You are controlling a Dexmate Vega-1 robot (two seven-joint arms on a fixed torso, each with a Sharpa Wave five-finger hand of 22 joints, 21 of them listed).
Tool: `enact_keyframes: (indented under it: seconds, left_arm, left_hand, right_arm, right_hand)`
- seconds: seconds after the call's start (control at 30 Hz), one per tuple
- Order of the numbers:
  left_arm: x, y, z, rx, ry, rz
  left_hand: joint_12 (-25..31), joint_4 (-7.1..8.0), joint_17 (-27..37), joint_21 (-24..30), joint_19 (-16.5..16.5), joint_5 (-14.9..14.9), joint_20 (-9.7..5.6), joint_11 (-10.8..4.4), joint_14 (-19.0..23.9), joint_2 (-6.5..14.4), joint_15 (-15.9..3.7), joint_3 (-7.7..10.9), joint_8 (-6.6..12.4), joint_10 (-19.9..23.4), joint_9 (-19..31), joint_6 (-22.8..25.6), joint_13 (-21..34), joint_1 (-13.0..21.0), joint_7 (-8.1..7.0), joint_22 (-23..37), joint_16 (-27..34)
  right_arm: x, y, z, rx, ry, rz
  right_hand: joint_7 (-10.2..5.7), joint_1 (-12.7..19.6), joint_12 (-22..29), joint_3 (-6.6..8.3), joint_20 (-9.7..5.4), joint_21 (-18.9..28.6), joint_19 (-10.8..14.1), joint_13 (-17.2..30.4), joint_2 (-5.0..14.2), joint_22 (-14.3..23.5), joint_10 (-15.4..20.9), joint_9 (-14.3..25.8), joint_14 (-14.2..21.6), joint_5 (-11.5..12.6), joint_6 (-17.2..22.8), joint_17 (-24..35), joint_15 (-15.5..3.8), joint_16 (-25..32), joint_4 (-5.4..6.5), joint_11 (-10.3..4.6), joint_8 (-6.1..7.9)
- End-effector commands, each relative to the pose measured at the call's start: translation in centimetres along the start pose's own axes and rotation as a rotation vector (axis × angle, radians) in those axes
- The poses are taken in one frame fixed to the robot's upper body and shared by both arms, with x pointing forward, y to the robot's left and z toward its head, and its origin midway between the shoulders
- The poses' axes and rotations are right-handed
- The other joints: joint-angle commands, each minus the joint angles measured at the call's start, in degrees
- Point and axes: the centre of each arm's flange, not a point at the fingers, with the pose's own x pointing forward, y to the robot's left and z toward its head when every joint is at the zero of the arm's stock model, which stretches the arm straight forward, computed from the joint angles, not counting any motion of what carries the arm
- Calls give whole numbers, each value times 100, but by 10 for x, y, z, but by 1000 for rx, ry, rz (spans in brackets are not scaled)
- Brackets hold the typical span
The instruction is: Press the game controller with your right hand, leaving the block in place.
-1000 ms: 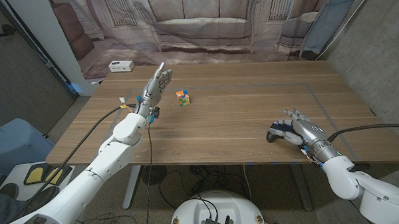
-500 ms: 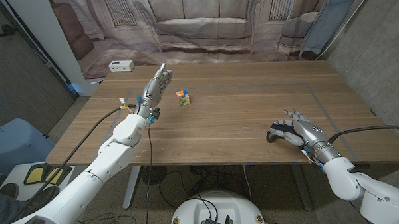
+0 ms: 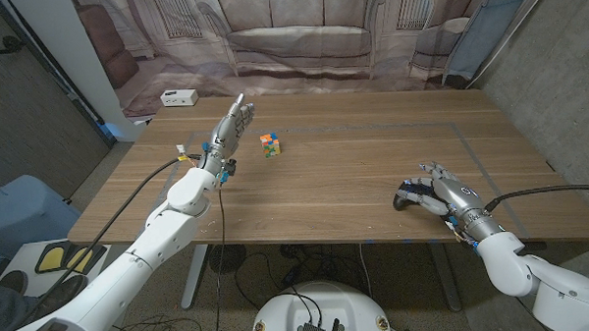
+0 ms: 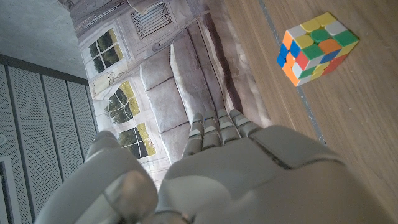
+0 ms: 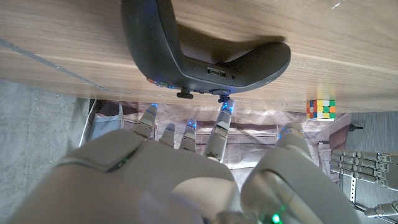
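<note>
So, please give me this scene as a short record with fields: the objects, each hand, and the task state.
surface: wooden table
controller: dark game controller near the table's right front edge
block: colourful cube, far left part of the table, standing alone
right hand: over the controller, fingers spread; fingertips at its top, real contact cannot be told
left hand: raised beside the cube, fingers straight, not touching it
other: white box at the far left corner
task state: pressing not confirmed; cube untouched
</note>
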Motion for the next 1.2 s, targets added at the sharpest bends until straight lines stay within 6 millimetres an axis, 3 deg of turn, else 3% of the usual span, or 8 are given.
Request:
enact_keyframes:
  seconds: [0.03, 0.9, 1.2]
  left_arm:
    - [5, -1, -1, 0, -1, -5]
    - [5, -1, 3, 3, -16, -6]
    - [3, 0, 2, 1, -17, -6]
  left_hand:
    - [-14, -46, 32, 25, -16, -10, 12, 0, -5, 39, -9, 19, -8, 33, 11, 37, 6, -9, 15, 24, -3]
    - [-15, -61, 31, 27, -18, -11, 12, 9, -2, 50, -13, 16, -10, 34, 11, 37, 6, -9, 13, 24, -3]
    - [-17, -66, 31, 28, -20, -12, 13, -1, 0, 54, -12, 15, -9, 31, 11, 43, 6, -8, 13, 24, -2]
  right_arm:
    - [2, -9, 2, -12, -10, -24]
    - [1, -16, 9, -18, -28, -74]
    - [0, -17, 10, -20, -31, -80]
  right_hand:
    - [96, 11, 36, 15, 16, -6, 37, 16, -65, 22, 50, 30, 43, 30, 114, 18, -2, 17, -3, 6, 24]
    - [81, 21, 53, 19, -4, -30, 56, 17, -83, 24, 142, 31, 87, 41, 25, 20, -14, 9, -5, 48, -37]
    - [78, 26, 26, 20, -6, -49, 54, 18, -101, 25, 112, 34, 98, 49, -290, 23, -12, -2, -7, 66, -143]
